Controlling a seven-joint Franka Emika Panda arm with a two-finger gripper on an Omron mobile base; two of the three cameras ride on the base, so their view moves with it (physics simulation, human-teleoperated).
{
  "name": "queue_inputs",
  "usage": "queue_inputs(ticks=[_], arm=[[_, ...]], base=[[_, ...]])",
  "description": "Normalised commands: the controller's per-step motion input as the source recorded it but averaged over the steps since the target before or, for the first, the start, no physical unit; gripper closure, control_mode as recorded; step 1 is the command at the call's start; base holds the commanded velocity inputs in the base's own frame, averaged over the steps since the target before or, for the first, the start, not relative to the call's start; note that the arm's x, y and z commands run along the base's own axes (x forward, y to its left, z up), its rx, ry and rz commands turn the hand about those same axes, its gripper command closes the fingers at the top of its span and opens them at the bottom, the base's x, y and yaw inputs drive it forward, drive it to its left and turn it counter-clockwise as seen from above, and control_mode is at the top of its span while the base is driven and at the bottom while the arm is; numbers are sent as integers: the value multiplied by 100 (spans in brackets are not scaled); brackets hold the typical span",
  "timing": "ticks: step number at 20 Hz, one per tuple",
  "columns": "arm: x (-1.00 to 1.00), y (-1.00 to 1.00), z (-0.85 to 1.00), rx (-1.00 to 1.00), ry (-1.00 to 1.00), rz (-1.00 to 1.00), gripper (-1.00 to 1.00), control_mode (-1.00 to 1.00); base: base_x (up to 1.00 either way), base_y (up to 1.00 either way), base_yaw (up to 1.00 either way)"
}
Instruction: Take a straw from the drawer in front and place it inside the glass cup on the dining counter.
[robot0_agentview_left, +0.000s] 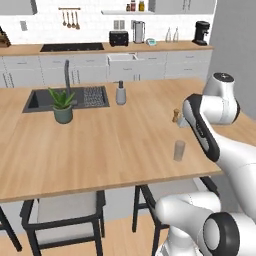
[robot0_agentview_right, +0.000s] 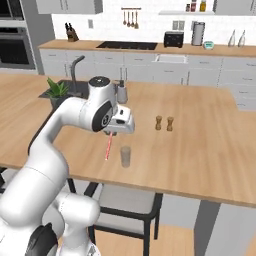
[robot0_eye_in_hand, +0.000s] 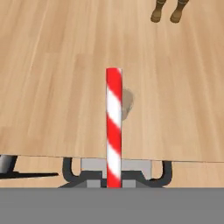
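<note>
A: Going left to right in the right base view, what comes first?

B: The end effector (robot0_agentview_right: 111, 134), closed on the straw (robot0_agentview_right: 108, 147). The straw hangs from it, long axis nearly upright with a slight lean, lower tip above the counter (robot0_agentview_right: 200, 150) and not touching it.

A: And the glass cup?

B: The glass cup (robot0_agentview_right: 125, 156) stands just right of the straw's tip and a little farther from the counter's near edge. Further right and farther back sit two brown shakers (robot0_agentview_right: 164, 123), well apart from it.

A: Does the hand view agree?

B: Yes. The straw (robot0_eye_in_hand: 114, 127) runs straight up the middle, and the glass cup (robot0_eye_in_hand: 127, 105) shows faintly just right of it, partly behind it.

A: So the coming move depends on what?

B: Probably a small shift right and slightly farther forward, so the tip sits over the cup's mouth, keeping the straw upright before lowering. A leaning straw could catch the rim.
</note>
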Motion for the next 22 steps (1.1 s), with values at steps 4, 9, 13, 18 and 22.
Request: queue_inputs(ticks=[4, 9, 13, 18, 22], arm=[[0, 0, 0, 0, 0, 0, 100, 100], [12, -36, 52, 20, -16, 27, 100, -100], [0, -55, 35, 28, -38, 29, 100, -100], [0, -23, 13, 30, -44, 26, 100, -100], [0, 7, 1, 27, -35, 17, 100, -100]], base=[[69, 0, 26], [0, 0, 0], [0, 0, 0], [0, 0, 0], [0, 0, 0]])
